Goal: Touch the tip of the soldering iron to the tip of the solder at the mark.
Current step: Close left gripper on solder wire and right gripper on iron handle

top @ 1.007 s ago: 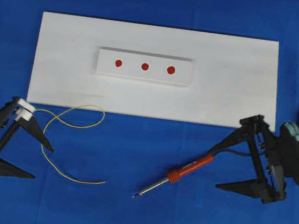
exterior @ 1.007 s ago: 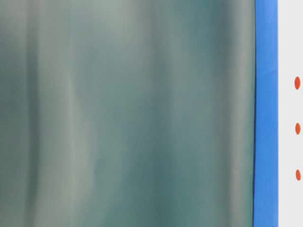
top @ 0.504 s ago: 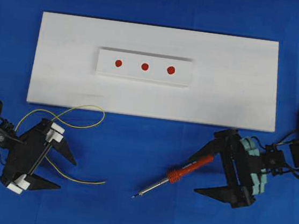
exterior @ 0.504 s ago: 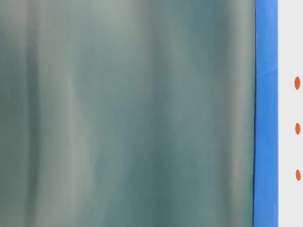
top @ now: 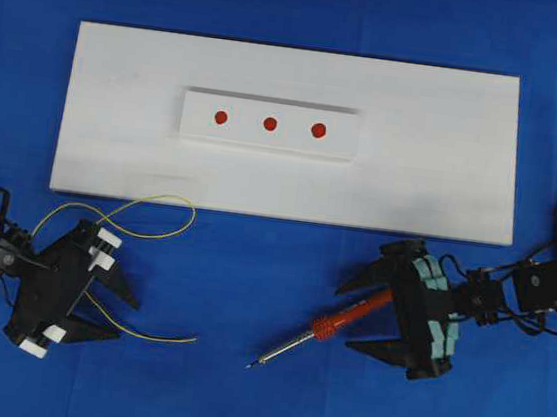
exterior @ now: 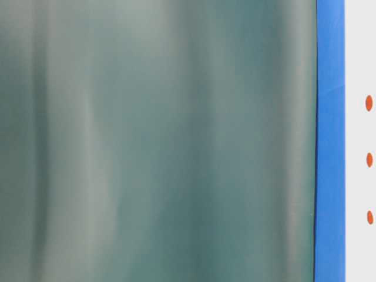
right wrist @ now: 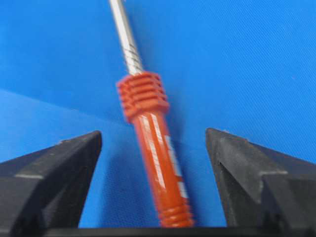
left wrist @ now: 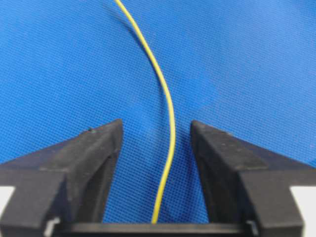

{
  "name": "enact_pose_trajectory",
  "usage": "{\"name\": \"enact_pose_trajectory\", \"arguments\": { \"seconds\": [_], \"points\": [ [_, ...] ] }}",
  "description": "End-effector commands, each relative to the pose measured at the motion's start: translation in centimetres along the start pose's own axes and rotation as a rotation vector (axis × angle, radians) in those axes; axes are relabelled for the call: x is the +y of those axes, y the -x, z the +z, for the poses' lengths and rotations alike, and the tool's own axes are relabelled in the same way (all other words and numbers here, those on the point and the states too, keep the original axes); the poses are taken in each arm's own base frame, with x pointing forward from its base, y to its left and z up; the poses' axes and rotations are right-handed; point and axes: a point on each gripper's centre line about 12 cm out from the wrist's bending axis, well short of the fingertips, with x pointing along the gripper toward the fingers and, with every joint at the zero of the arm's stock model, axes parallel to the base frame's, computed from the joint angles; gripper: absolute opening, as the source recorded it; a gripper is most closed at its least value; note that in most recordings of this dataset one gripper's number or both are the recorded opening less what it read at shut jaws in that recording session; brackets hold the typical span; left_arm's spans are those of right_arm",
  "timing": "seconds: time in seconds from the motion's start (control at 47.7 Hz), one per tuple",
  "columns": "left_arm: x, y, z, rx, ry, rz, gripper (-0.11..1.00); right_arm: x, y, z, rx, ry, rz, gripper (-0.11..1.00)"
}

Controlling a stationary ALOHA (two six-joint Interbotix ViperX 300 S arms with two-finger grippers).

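Observation:
The soldering iron (top: 363, 307) lies on the blue cloth, orange-red handle up right, silver tip (top: 248, 366) down left. My right gripper (top: 346, 318) straddles the handle (right wrist: 158, 163). Its jaws are open, with a gap on each side (right wrist: 153, 134). The solder (top: 158, 337) is a thin yellow wire curling at the left, its free end near the middle. My left gripper (top: 123, 318) is open around a stretch of the wire (left wrist: 170, 108), not touching it (left wrist: 156, 127). Three red marks (top: 270, 124) sit on a raised white block.
A white board (top: 434, 166) carries the block at the back of the blue cloth. A blurred grey-green surface (exterior: 158, 141) fills most of the table-level view, leaving only a blue strip and three red dots (exterior: 369, 159) at the right edge.
Both grippers came inward: the left one onto the solder, the right one over the iron's handle. Both pairs of jaws have narrowed. Iron and solder have not moved.

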Motion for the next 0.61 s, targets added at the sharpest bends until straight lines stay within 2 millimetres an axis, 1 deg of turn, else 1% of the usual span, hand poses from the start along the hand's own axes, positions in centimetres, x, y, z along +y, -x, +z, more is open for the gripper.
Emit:
{"name": "enact_pose_trajectory", "arguments": {
  "seconds": [0.0,0.063,0.231,0.273,0.315,0.483,0.587],
  "points": [
    [-0.09,-0.05,0.21,0.008,0.003,-0.001,0.42,-0.22,-0.27,0.52,-0.02,-0.002,-0.006,0.64],
    [-0.1,-0.26,0.22,0.026,0.001,0.0,0.35,-0.22,-0.37,0.39,-0.015,0.006,-0.005,0.5],
    [-0.1,-0.73,0.3,0.058,-0.01,0.002,0.08,-0.43,-0.52,0.03,0.0,0.024,-0.004,0.15],
    [-0.1,-0.8,0.31,0.061,-0.01,0.002,0.03,-0.48,-0.55,-0.01,0.002,0.03,-0.002,0.1],
    [-0.11,-0.83,0.36,0.06,-0.01,0.002,0.02,-0.49,-0.63,0.06,0.0,0.035,0.001,0.07],
    [-0.12,-0.85,0.56,0.054,-0.01,0.002,0.02,-0.43,-0.7,0.27,-0.005,0.044,0.009,0.07],
    [-0.15,-0.71,1.01,0.038,-0.002,0.001,0.02,-0.39,-0.77,0.65,-0.01,0.041,0.009,0.07]
  ]
}}
